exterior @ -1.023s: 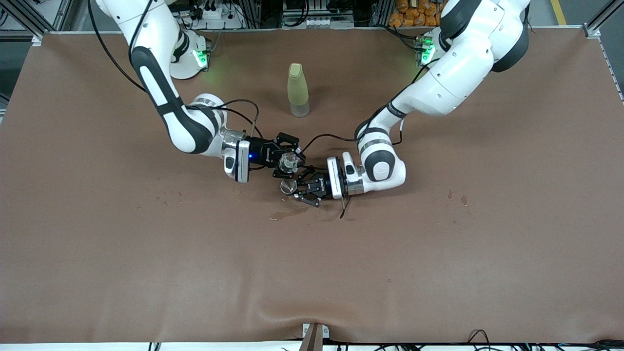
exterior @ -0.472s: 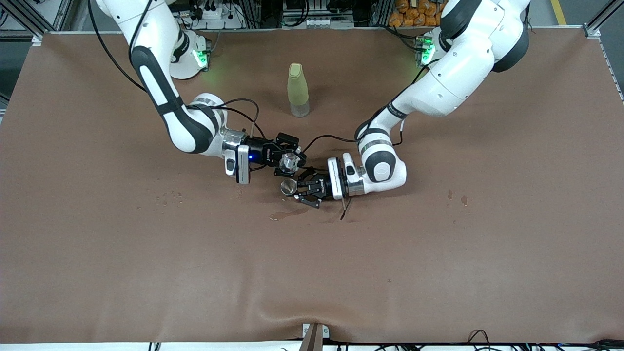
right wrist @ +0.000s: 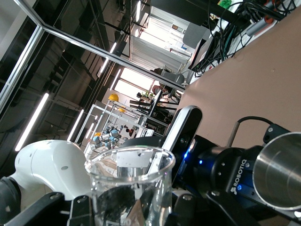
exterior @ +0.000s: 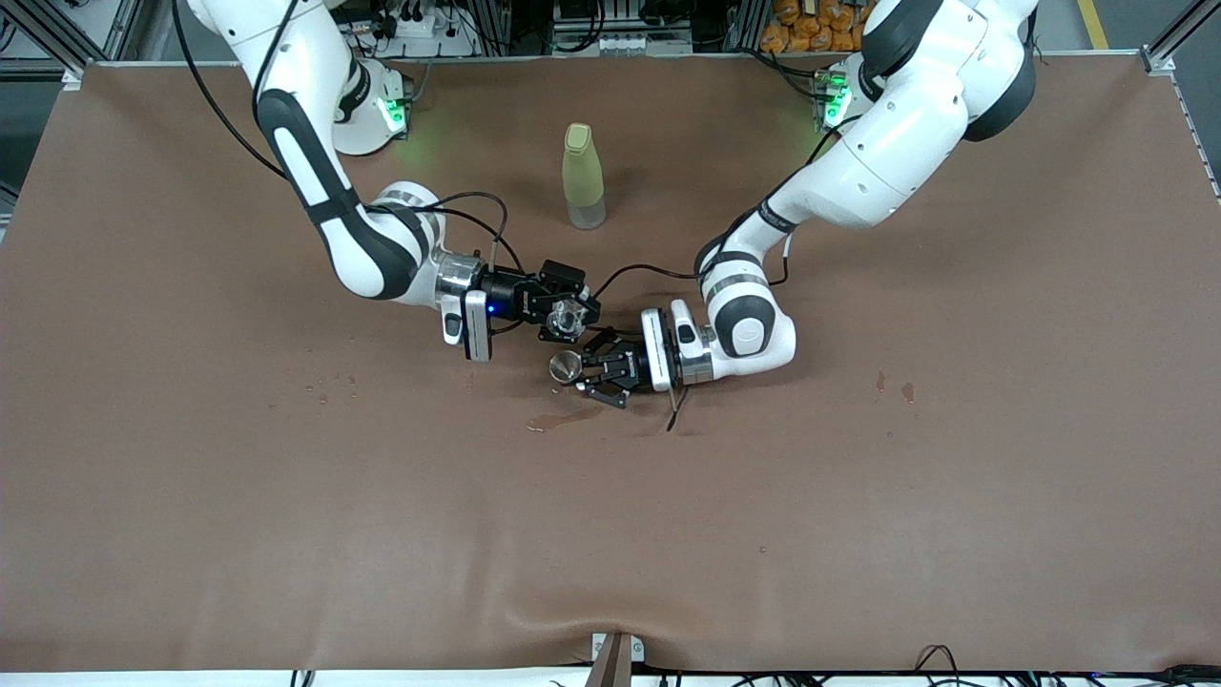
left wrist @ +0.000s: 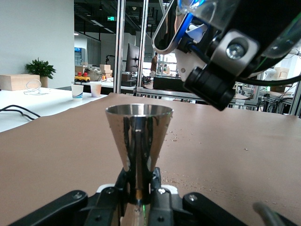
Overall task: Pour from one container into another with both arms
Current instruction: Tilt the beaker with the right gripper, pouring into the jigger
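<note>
My right gripper point(exterior: 569, 316) is shut on a clear glass beaker point(exterior: 570, 314), held tilted above the table. The beaker point(right wrist: 129, 188) fills the right wrist view between the fingers of the right gripper point(right wrist: 129, 209). My left gripper point(exterior: 584, 370) is shut on a small steel cone-shaped cup point(exterior: 565, 365), upright and just below the beaker. In the left wrist view the steel cup point(left wrist: 138, 136) stands in the left gripper point(left wrist: 139, 182), with the right gripper point(left wrist: 221, 56) hanging above it. The steel cup's rim point(right wrist: 282, 169) also shows in the right wrist view.
A yellow-green bottle point(exterior: 582, 176) stands upright between the two arm bases. A wet patch point(exterior: 558, 419) darkens the brown table cover just nearer the front camera than the grippers. Small droplets point(exterior: 329, 385) and two spots point(exterior: 893, 387) mark the cover.
The right wrist has rolled a little, turning the glass beaker slightly. The left arm and the steel cup have stayed put.
</note>
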